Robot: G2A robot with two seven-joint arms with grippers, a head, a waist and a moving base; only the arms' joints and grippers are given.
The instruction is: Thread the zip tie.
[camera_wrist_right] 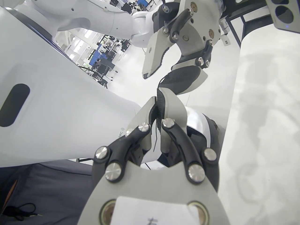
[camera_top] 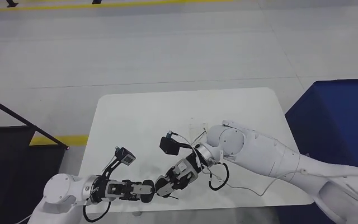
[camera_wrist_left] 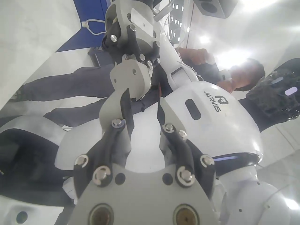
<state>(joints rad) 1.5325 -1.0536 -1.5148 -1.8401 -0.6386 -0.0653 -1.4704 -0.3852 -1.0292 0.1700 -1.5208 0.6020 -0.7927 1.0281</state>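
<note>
A thin black zip tie [camera_wrist_right: 154,132] runs between the pads of my right gripper [camera_wrist_right: 156,99], which is shut on it; its tail hangs back toward the wrist. Right in front of those fingertips stands my left gripper [camera_wrist_right: 153,79], open, its fingers spread apart. In the left wrist view the left gripper [camera_wrist_left: 143,98] holds nothing in its gap, and the right gripper's closed fingers [camera_wrist_left: 131,76] sit just beyond its tips. From above, the left gripper [camera_top: 149,190] and the right gripper [camera_top: 165,186] meet tip to tip over the table's front edge.
The white table [camera_top: 168,112] stretches bare behind the grippers. A blue panel [camera_top: 330,123] stands off its right side and a black frame [camera_top: 22,131] off its left. A loose cable [camera_top: 219,182] loops under the right wrist.
</note>
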